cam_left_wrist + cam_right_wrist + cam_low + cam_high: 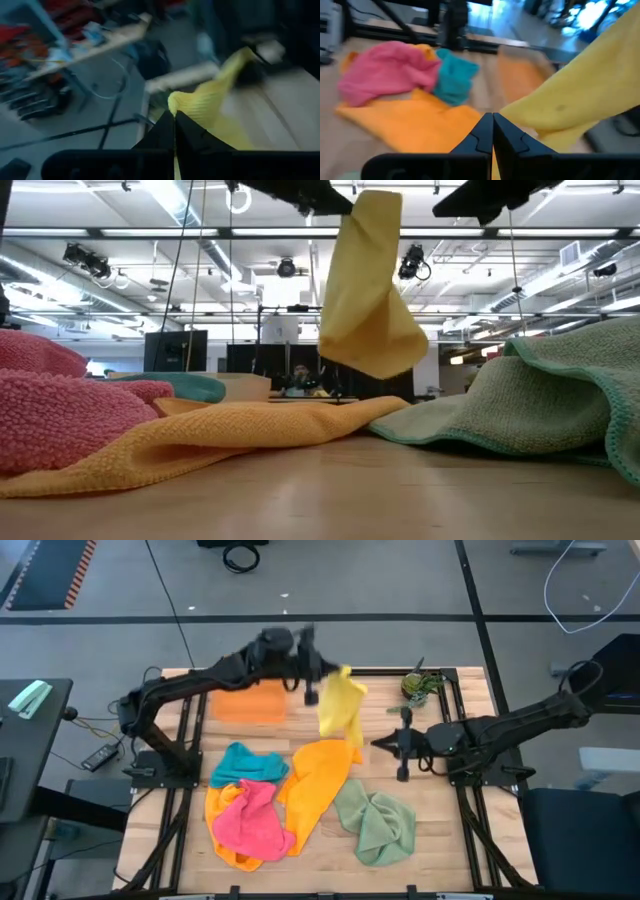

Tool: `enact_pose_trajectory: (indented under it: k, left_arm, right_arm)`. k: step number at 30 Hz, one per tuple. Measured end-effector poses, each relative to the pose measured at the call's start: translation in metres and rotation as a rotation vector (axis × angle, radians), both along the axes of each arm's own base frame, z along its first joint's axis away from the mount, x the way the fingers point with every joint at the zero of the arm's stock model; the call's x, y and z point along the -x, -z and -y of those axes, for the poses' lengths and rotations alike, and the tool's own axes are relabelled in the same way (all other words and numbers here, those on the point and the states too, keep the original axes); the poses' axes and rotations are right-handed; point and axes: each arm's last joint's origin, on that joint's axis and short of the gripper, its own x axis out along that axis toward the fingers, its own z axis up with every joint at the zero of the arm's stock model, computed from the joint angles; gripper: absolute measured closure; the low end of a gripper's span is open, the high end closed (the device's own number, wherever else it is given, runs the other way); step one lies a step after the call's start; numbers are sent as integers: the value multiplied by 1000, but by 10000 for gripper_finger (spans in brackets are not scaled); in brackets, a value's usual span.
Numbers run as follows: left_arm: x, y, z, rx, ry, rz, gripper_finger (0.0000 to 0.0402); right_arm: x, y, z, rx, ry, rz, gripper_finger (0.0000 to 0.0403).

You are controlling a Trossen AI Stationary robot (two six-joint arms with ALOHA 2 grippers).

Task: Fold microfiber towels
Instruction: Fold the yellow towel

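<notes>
Pink towel (45,405) and orange towel (200,435) lie crumpled nearest on the bench (330,490), sage green towel (540,395) beside them, teal towel (245,765) behind. Yellow towel (340,705) hangs clear above, left gripper (312,680) jaws closed on its top edge. Right gripper (385,743) jaws closed, empty, beside its lower part.

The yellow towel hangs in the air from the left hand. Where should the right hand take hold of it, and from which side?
The yellow towel hangs limp and free from the left hand. Its lowest loose corner is probably the best part to grip. Come at it from the robot's right, level with that corner, where the shut right hand is close beside it.
</notes>
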Motion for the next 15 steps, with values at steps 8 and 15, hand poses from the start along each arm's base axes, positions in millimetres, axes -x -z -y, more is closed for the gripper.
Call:
enact_pose_trajectory:
  k: [8, 15]
  left_arm:
    - [24, -2, -48, 257, -79, 95, 395]
    - [24, 75, -9, 490, 141, -346, 396]
  right_arm:
    - [1, -6, 30, 88, 152, -1, 389]
    - [-9, 4, 51, 32, 241, -43, 389]
